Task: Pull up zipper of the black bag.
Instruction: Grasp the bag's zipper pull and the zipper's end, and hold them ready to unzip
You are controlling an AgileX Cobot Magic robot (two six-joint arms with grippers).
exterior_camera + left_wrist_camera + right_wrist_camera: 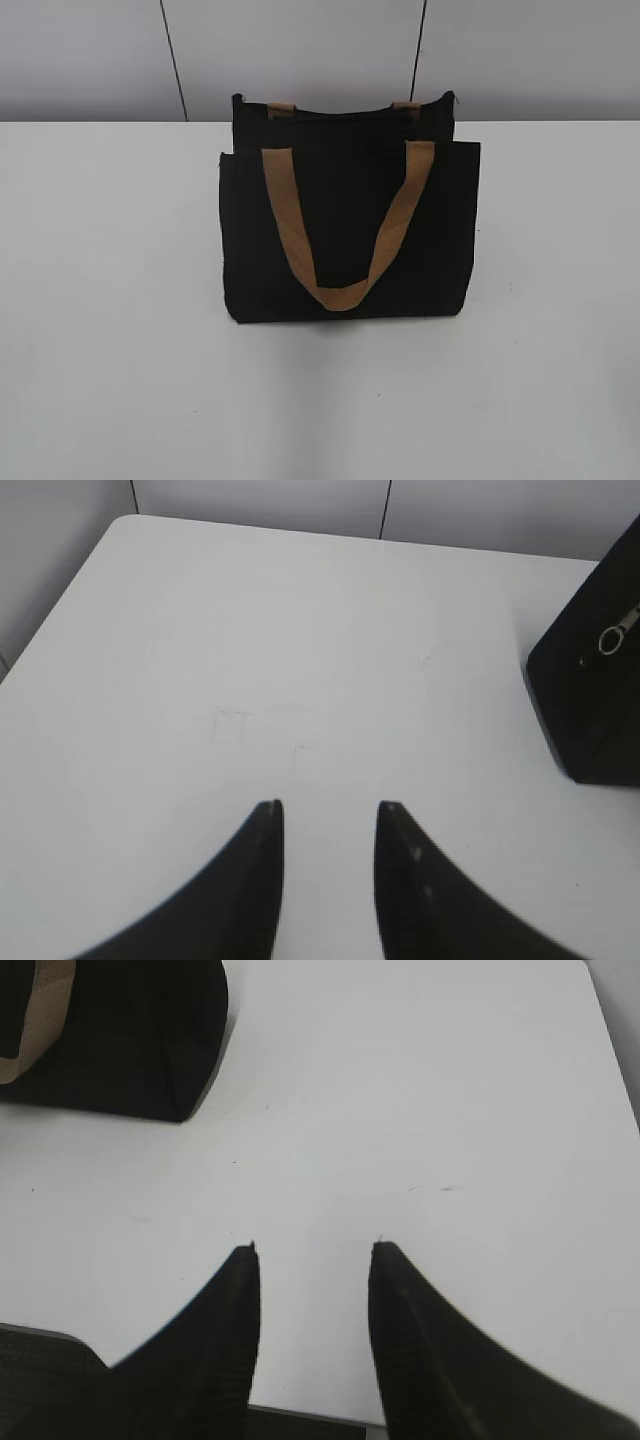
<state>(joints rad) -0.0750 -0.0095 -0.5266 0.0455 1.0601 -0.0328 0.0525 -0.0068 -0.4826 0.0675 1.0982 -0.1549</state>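
The black bag [350, 230] stands upright in the middle of the white table, its front tan strap [345, 235] hanging down the front pocket panel. The zipper line runs along the top edge [345, 110] between the rear strap ends. In the left wrist view the bag's end [595, 680] shows at the right edge, with the silver pull tab [617, 630] hanging on it. My left gripper [328, 805] is open and empty, to the left of the bag. My right gripper [313, 1248] is open and empty, with the bag's corner [130, 1030] at its upper left. Neither gripper shows in the exterior view.
The white table [110, 300] spreads around the bag on all sides. A grey panelled wall [300, 50] stands behind it. The table's near edge shows under the right gripper [300, 1418], and its far left corner shows in the left wrist view [120, 525].
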